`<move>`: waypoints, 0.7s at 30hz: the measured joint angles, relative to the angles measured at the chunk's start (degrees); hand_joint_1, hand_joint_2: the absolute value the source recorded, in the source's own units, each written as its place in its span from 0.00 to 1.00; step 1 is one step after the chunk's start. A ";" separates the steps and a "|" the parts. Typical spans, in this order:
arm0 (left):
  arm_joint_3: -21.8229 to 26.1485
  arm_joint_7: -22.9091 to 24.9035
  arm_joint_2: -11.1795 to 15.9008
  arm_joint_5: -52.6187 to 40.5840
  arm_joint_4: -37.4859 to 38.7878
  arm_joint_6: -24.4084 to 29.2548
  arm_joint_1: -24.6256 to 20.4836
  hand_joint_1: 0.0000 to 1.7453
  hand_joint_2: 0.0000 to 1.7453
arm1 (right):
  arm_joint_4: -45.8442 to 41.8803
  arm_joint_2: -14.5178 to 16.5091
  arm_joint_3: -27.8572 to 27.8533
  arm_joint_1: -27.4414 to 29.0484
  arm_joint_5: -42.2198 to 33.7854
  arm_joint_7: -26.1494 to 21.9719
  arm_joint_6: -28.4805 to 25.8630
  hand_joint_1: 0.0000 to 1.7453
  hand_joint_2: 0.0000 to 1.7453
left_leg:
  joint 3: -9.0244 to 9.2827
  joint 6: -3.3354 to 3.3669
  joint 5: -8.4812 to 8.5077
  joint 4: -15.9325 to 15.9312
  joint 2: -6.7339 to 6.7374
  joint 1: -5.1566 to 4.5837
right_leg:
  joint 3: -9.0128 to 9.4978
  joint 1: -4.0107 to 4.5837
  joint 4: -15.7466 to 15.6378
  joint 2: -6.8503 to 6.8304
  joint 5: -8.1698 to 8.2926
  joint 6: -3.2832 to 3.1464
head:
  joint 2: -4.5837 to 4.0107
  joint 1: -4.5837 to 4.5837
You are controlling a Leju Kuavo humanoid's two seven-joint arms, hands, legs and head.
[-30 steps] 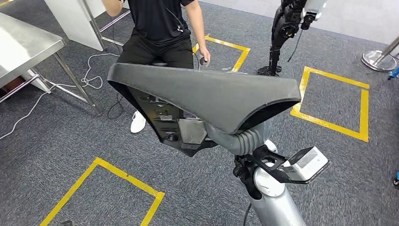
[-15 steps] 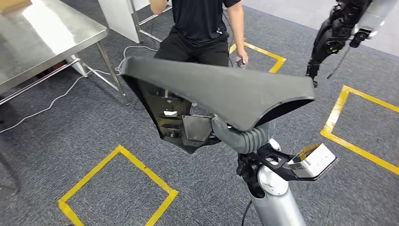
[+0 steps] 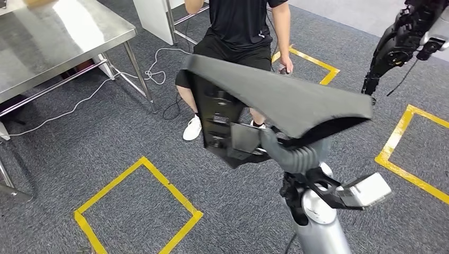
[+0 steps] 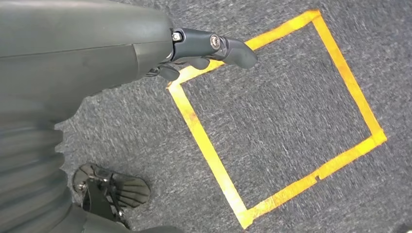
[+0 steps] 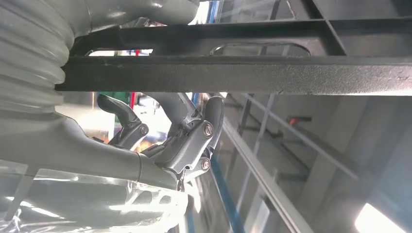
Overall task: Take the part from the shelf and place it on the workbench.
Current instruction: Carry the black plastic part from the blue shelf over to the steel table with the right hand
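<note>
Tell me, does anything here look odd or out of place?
Mostly the white cable trailing loose across the grey carpet beside the steel table, a possible trip hazard. The large black moulded part sits tilted in the right hand, near a seated person. Nothing looks damaged.

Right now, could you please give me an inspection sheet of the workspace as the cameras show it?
Surface: steel workbench at upper left of the head view; what shows of its top is bare.
Job's things: large black part carried in front of the robot, above the carpet, not on the workbench.
Clutter: nothing seen.
Hands: right hand grips the part from beneath; left hand hangs over the floor, holding nothing, fingers curled.
Cables: white cable trails across the carpet under the workbench; a dark one lies by the seated person's foot.
Surroundings: grey carpet with yellow tape squares; a person sits straight ahead; another dark robot arm at upper right.
</note>
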 joint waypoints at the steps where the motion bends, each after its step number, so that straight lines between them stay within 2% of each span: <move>1: -0.36 0.44 0.09 -0.33 -0.18 -0.29 -0.43 0.00 1.00 | -0.48 -0.47 -0.62 0.79 0.27 -0.73 -0.42 1.00 1.00 | 2.23 0.63 1.42 -4.00 1.04 -0.34 | 0.18 0.19 -0.03 -0.48 -0.13 0.02 | 0.00 0.04; 2: -0.65 0.90 0.19 -0.57 -0.34 -0.45 -0.95 0.00 1.00 | -0.88 -0.88 -1.10 1.33 0.43 -1.22 -0.72 1.00 1.00 | 3.91 1.23 2.32 -7.10 1.94 -0.75 | 0.31 0.36 -0.07 -0.91 -0.25 0.12 | 0.00 0.08; 3: -0.89 1.33 0.29 -0.62 -0.47 -0.51 -1.50 0.00 1.00 | -1.15 -1.21 -1.45 1.68 0.43 -1.43 -0.89 1.00 1.00 | 4.85 1.72 2.60 -8.88 2.61 -1.11 | 0.40 0.45 -0.11 -1.35 -0.35 0.24 | 0.00 0.04; 4: -1.06 1.64 0.42 -0.54 -0.55 -0.44 -1.95 0.00 1.00 | -1.29 -1.45 -1.68 1.86 0.37 -1.40 -0.93 1.00 1.00 | 5.00 1.99 2.38 -9.36 2.73 -1.37 | 0.45 0.48 -0.20 -1.78 -0.42 0.42 | 0.00 0.03; 6: -1.28 1.88 0.65 -0.21 -0.68 -0.14 -2.33 0.00 1.00 | -1.35 -1.72 -1.88 1.82 0.15 -1.08 -0.82 1.00 1.00 | 5.50 2.37 2.78 -10.39 1.72 -1.30 | 0.63 0.61 -0.33 -2.19 -0.56 0.84 | 0.00 -0.07; 7: -1.35 1.83 0.70 -0.04 -0.72 0.02 -2.38 0.00 1.00 | -1.36 -1.79 -1.92 1.71 0.08 -0.90 -0.74 1.00 1.00 | 6.05 2.57 3.19 -11.26 1.20 -1.10 | 0.47 0.66 0.27 -1.44 -0.97 0.93 | 0.00 -0.04; 8: -1.39 1.72 0.67 0.07 -0.75 0.08 -2.47 0.00 1.00 | -1.37 -1.87 -1.96 1.57 0.02 -0.75 -0.68 1.00 1.00 | 6.59 2.76 3.66 -12.09 0.61 -0.86 | -0.30 0.67 2.04 -0.18 -1.85 0.89 | 0.00 -0.02; 10: -1.45 1.28 0.56 0.20 -0.77 -0.42 -2.69 0.00 1.00 | -1.37 -2.04 -2.03 1.60 0.08 -0.43 -0.63 1.00 1.00 | 7.09 2.99 4.19 -12.88 -0.65 -0.61 | -3.70 0.25 8.94 2.53 -4.69 0.61 | 0.00 0.22; 11: -1.48 1.00 0.55 0.18 -0.77 -0.92 -2.73 0.00 1.00 | -1.35 -2.11 -2.04 1.78 0.28 -0.32 -0.63 1.00 1.00 | 7.05 2.98 4.24 -12.85 -1.40 -0.58 | -5.76 -0.06 12.82 3.11 -5.98 0.67 | 0.00 0.34; 12: -1.51 0.73 0.56 0.18 -0.77 -1.45 -2.60 0.00 1.00 | -1.33 -2.16 -2.05 2.11 0.61 -0.25 -0.63 1.00 1.00 | 7.03 2.88 4.22 -12.82 -2.23 -0.52 | -7.24 -0.42 15.32 3.28 -6.57 1.03 | 0.00 0.46; 13: -1.52 0.51 0.56 0.22 -0.77 -1.88 -2.41 0.00 1.00 | -1.32 -2.19 -2.05 2.46 1.00 -0.29 -0.64 1.00 1.00 | 7.03 2.72 4.17 -12.76 -3.05 -0.43 | -7.78 -0.79 15.87 3.32 -6.29 1.64 | 0.00 0.48; 14: -1.52 0.34 0.55 0.29 -0.77 -2.19 -2.19 0.00 1.00 | -1.31 -2.21 -2.04 2.77 1.37 -0.44 -0.65 1.00 1.00 | 7.04 2.41 4.08 -12.61 -3.88 -0.26 | -7.15 -1.20 14.01 3.37 -5.05 2.49 | 0.00 0.49; 16: -1.51 0.10 0.58 0.51 -0.78 -2.58 -1.92 0.00 1.00 | -1.30 -2.24 -2.03 3.19 1.96 -0.98 -0.65 1.00 1.00 | 6.81 1.40 3.59 -11.78 -5.42 0.13 | -3.72 -2.11 6.26 4.43 -1.59 4.19 | 0.00 0.56; 17: -1.50 -0.02 0.64 0.60 -0.81 -2.68 -1.88 0.00 1.00 | -1.29 -2.23 -2.01 3.33 2.17 -1.26 -0.64 1.00 1.00 | 6.48 0.79 3.23 -11.09 -6.05 0.19 | -2.27 -2.37 3.08 5.06 -0.39 4.46 | 0.00 0.71; 18: -1.50 -0.15 0.72 0.66 -0.86 -2.73 -1.85 0.00 1.00 | -1.28 -2.21 -1.99 3.49 2.31 -1.52 -0.63 1.00 1.00 | 6.08 0.28 2.97 -10.55 -6.53 0.19 | -1.45 -2.46 1.37 5.55 0.17 4.30 | 0.00 0.78; 19: -1.50 -0.25 0.80 0.64 -0.92 -2.73 -1.76 0.00 1.00 | -1.29 -2.18 -1.97 3.64 2.43 -1.72 -0.63 1.00 1.00 | 5.69 -0.10 2.83 -10.23 -6.88 0.17 | -1.34 -2.31 1.11 5.72 0.20 3.82 | 0.00 0.82; 21: -1.51 -0.28 0.93 0.41 -0.99 -2.70 -1.42 0.00 1.00 | -1.37 -2.09 -1.98 3.91 2.66 -1.96 -0.64 1.00 1.00 | 5.30 -0.51 2.74 -9.97 -7.04 0.44 | -1.32 -2.14 1.22 4.97 0.30 2.78 | 0.00 0.74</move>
